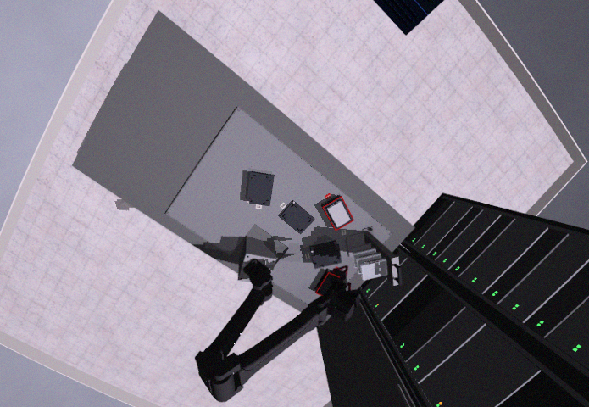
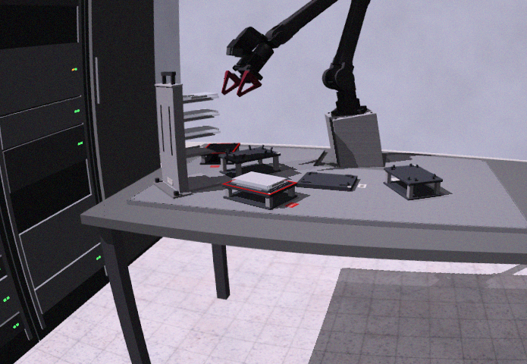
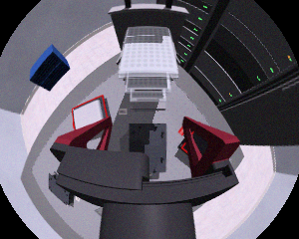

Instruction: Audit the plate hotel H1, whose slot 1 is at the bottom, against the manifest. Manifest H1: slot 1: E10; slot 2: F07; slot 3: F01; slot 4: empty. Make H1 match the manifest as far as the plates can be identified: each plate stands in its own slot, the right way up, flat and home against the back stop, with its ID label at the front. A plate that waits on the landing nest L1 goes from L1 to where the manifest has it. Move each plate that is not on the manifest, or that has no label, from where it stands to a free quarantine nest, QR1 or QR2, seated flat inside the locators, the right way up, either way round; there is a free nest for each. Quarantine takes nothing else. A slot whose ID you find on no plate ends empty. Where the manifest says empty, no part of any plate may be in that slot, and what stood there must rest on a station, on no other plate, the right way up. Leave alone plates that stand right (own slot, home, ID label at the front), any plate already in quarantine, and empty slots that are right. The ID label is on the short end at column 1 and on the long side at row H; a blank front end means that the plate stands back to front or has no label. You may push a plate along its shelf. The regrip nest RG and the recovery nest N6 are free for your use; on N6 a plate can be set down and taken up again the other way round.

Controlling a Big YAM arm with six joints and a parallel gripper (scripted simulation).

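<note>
The plate hotel H1 (image 2: 171, 137) stands at the table's left end, its shelves pointing toward the arm. In the wrist view a white well plate (image 3: 148, 56) lies on its top shelf; it shows as a thin slab in the side view (image 2: 200, 96). What the lower shelves hold I cannot tell. My gripper (image 2: 239, 83) hangs in the air in front of the top shelf, apart from it, with its red fingers open and empty. It also shows in the wrist view (image 3: 146, 142) and from above (image 1: 336, 281). A white plate (image 2: 258, 180) sits flat on a red-framed quarantine nest.
A second red-framed nest (image 2: 221, 148) stands empty near the hotel's foot, with a dark raised nest (image 2: 250, 156) beside it. A flat dark nest (image 2: 327, 180) and another raised nest (image 2: 412, 180) stand further right. Server racks (image 2: 36, 150) stand close behind the hotel.
</note>
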